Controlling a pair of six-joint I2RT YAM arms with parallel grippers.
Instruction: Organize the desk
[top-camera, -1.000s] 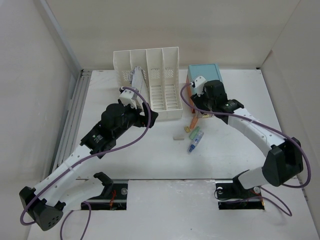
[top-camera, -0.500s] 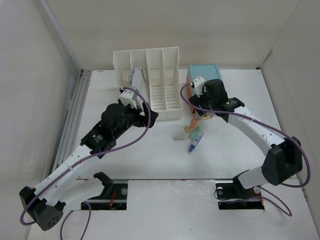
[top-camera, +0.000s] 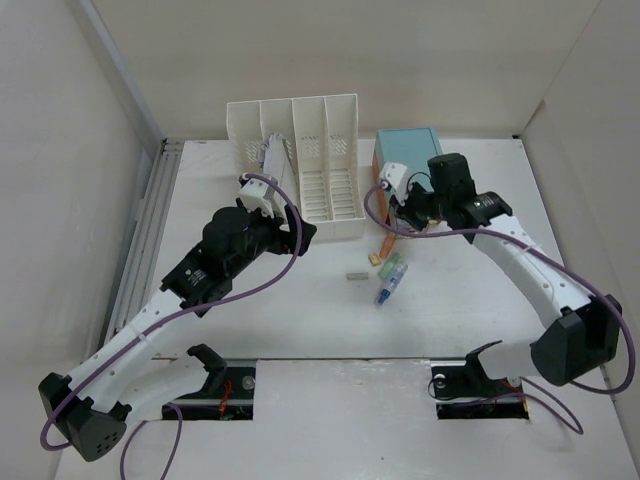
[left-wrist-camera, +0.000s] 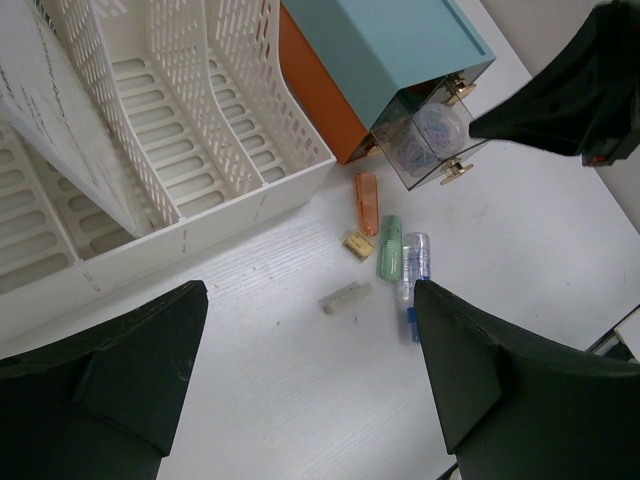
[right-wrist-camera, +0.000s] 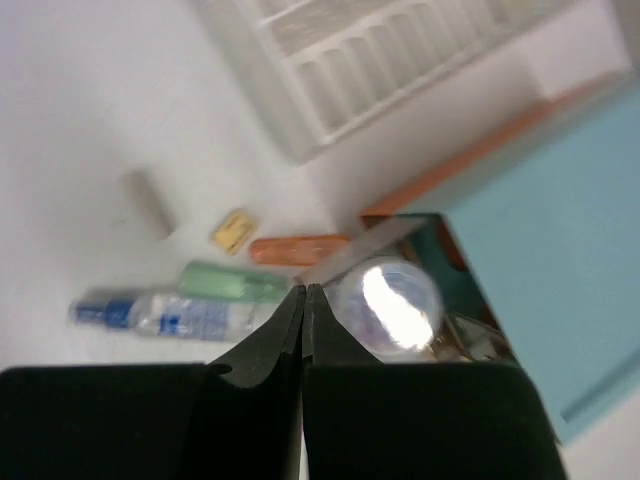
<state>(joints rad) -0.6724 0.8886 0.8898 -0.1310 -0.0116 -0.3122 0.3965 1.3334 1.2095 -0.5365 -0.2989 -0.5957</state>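
Now: one white table (top-camera: 300, 320) spans the top view under both arms, with a grey rail (top-camera: 145, 240) on its left. Five loose items lie mid-table: orange marker (left-wrist-camera: 367, 203), green marker (left-wrist-camera: 389, 247), blue-capped tube (left-wrist-camera: 415, 270), yellow tag (left-wrist-camera: 357, 243), grey stub (left-wrist-camera: 345, 297). Behind them stand one white rack (top-camera: 330, 190) and one teal drawer box (top-camera: 405, 145). Left hand (left-wrist-camera: 310, 340): fingers apart, empty. Right hand (right-wrist-camera: 303, 300): fingers pressed together, holding nothing.
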